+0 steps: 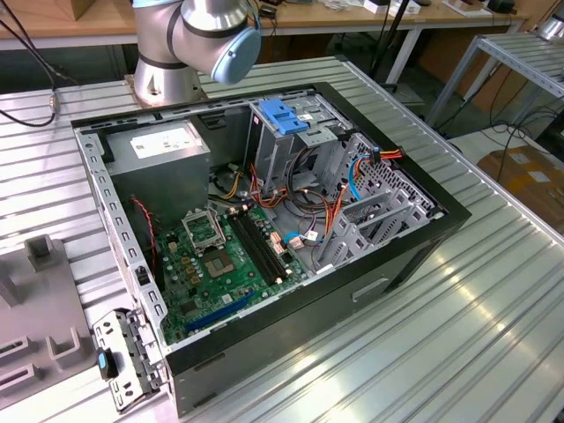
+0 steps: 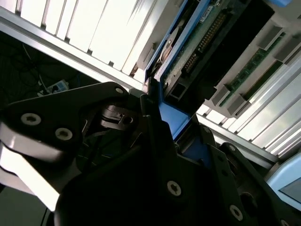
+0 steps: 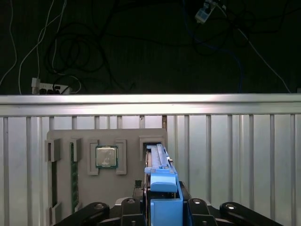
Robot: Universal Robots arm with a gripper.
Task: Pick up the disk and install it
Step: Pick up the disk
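A: We've got the claw [image 3: 163, 209] right down on the disk [image 3: 157, 160]. It stands on edge at the slot of the grey tray [image 3: 61, 188], just beside the processor [image 3: 106, 156].

B: And the claw reads to us as clamped. In both wrist views the black fingers sit tight on either side of the blue rail [image 3: 164, 188], with no gap we can make out.

A: Whether the disk is seated in that slot or lifted clear of it, we can't tell.

B: In the second wrist view we see its underside, with the green circuit board [image 2: 188, 56] bare and facing out. That's the fragile face, we'd say, and nothing should press there.

A: Agreed. It's a metal-bodied drive, so we judge it stiff and fairly heavy. It won't flex, but a knock would do it no good.

B: Which makes the rail the sensible hold. It's plastic with a little give, and the squeeze goes across the frame, not the board.

A: Smooth plastic could slip under that weight, though, gripped so near one end.

B: In the exterior view the computer case [image 1: 291, 344] lies open on the desk [image 1: 493, 335]. Its drive cage [image 1: 269, 154], topped by the blue latch [image 1: 284, 116], is well apart from the tray.
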